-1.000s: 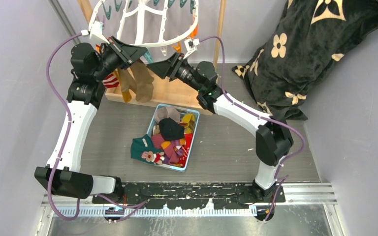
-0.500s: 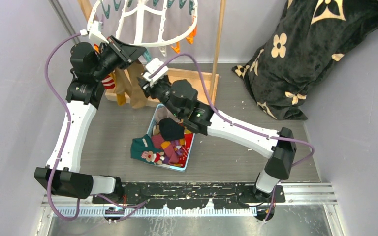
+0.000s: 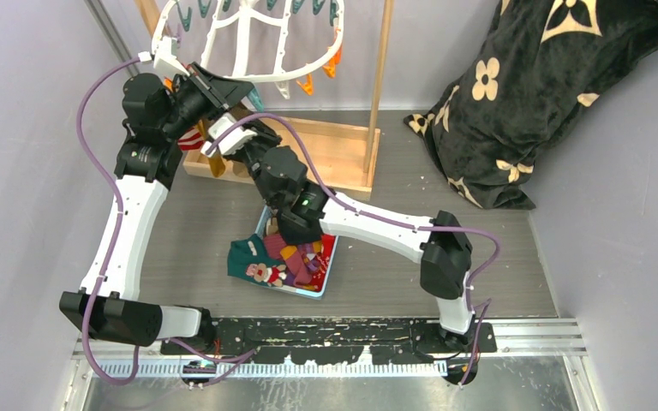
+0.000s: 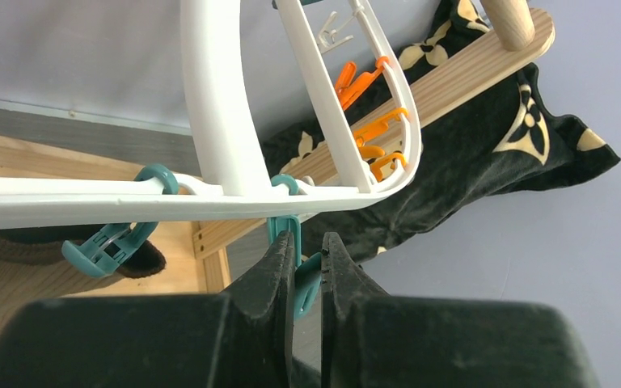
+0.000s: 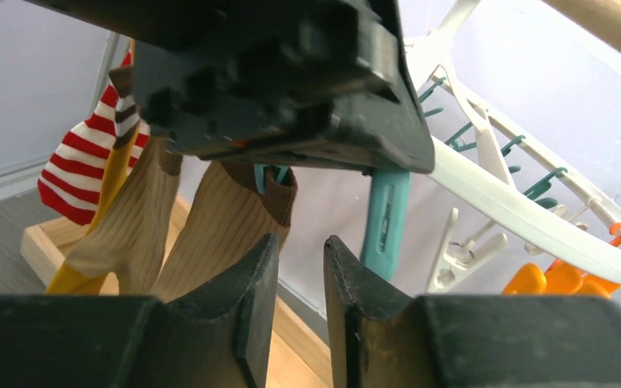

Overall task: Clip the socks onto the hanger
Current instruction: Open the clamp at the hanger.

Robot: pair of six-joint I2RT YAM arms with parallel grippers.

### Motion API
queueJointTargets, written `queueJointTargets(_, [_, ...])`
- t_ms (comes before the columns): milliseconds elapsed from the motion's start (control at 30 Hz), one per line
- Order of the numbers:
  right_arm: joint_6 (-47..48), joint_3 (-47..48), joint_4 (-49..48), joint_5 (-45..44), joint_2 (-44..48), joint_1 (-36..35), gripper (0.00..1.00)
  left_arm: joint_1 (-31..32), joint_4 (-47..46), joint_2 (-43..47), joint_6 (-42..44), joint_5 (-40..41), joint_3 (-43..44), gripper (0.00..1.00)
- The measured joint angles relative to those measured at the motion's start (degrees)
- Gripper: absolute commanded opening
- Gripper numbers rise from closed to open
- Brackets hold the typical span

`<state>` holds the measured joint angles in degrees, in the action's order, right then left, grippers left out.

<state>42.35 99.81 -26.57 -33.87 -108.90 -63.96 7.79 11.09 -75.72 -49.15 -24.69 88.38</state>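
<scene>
The white hanger [image 3: 248, 43] hangs at the back, orange and teal clips round its rim [image 4: 210, 97]. My left gripper [image 3: 231, 92] is shut on a teal clip [image 4: 307, 279] just below that rim. Red-white striped [image 5: 81, 162], mustard [image 5: 113, 186] and tan-brown socks [image 5: 210, 234] hang beside it. My right gripper [image 3: 244, 137] sits right under the left one, pointing up at the held clip [image 5: 386, 222]. Its jaws stand a narrow gap apart [image 5: 301, 267] with nothing between them. More socks [image 3: 296, 244] lie in a basket.
The blue basket [image 3: 330, 265] stands mid-table, a teal sock [image 3: 247, 255] lying over its left side. The wooden stand [image 3: 334, 154] and its post [image 3: 383, 68] carry the hanger. A black flowered blanket [image 3: 548, 94] fills the back right corner.
My right gripper has made about a quarter turn, staying close to the left gripper, and its jaws have narrowed. The left arm has stayed put, still gripping the clip.
</scene>
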Motion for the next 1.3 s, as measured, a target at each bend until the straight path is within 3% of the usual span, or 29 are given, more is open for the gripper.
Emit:
queueJointTargets(200, [3.98, 1.90, -4.57, -1.22, -3.06, -1.53, 0.02, 0.02, 0.35, 0.00, 0.09, 0.26, 0.07, 0.11])
queueJointTargets(300, [3.39, 1.90, -6.45, -1.57, -3.15, -1.79, 0.01, 0.02, 0.35, 0.00, 0.11, 0.26, 0.11, 0.37])
queueJointTargets(433, [1.62, 1.90, -9.57, -2.51, -3.15, -1.77, 0.01, -0.04, 0.81, 0.00, 0.04, 0.85, 0.11, 0.62])
queueJointTargets(567, [-2.47, 0.24, -13.29, -2.91, -2.58, -1.42, 0.01, -0.04, 1.29, 0.00, -0.09, 1.07, 0.11, 0.76])
queueJointTargets(833, [-22.45, -10.05, -12.76, 2.01, 5.27, 3.26, 0.01, -0.04, 0.26, 0.00, -2.80, -2.56, 0.04, 0.78])
queueJointTargets(1100, [-42.47, -14.67, -12.61, 7.87, 13.75, 11.52, 0.01, -0.04, -3.15, 0.28, -4.96, -7.39, -1.79, 0.73])
queueJointTargets(1233, [-45.86, -15.63, -12.85, 9.77, 14.78, 11.39, 0.17, -0.04, -3.39, 0.31, -4.76, -7.52, -2.80, 0.69])
queueJointTargets(1300, [-47.01, -16.57, -12.50, 11.21, 14.78, 11.30, 0.30, -0.07, -3.37, 0.42, -4.31, -7.52, -2.84, 0.65])
